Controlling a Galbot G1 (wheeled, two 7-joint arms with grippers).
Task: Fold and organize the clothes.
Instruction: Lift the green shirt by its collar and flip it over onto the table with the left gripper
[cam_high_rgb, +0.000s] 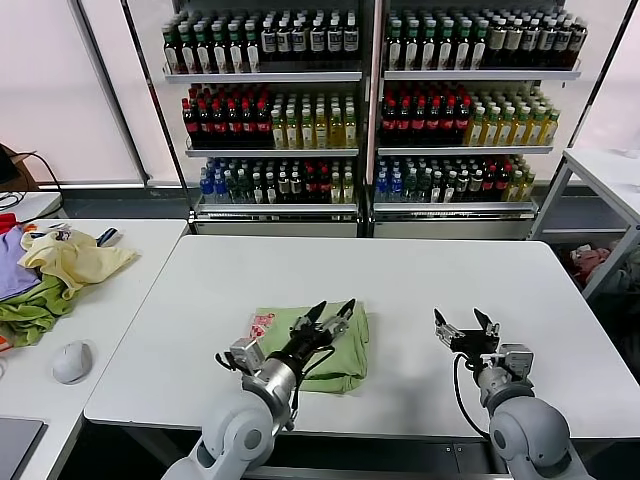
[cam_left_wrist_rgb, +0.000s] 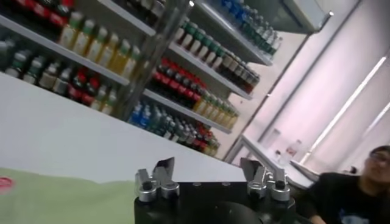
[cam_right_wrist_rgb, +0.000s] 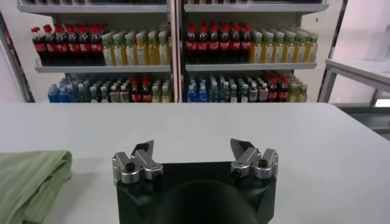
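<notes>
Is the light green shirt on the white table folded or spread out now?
Folded. The green shirt lies on the white table as a compact rectangle with a doubled, rounded edge, no sleeves sticking out. The left gripper is above it, open, holding nothing.

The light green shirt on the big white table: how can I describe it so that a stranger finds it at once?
Start from the large white table in front of the bottle shelves. Near its front edge lies the folded sage-green shirt, with the open left gripper above it. Unlike the loose yellow and olive garments on the side table, it is a neat rectangle with a red-and-white patch.
</notes>
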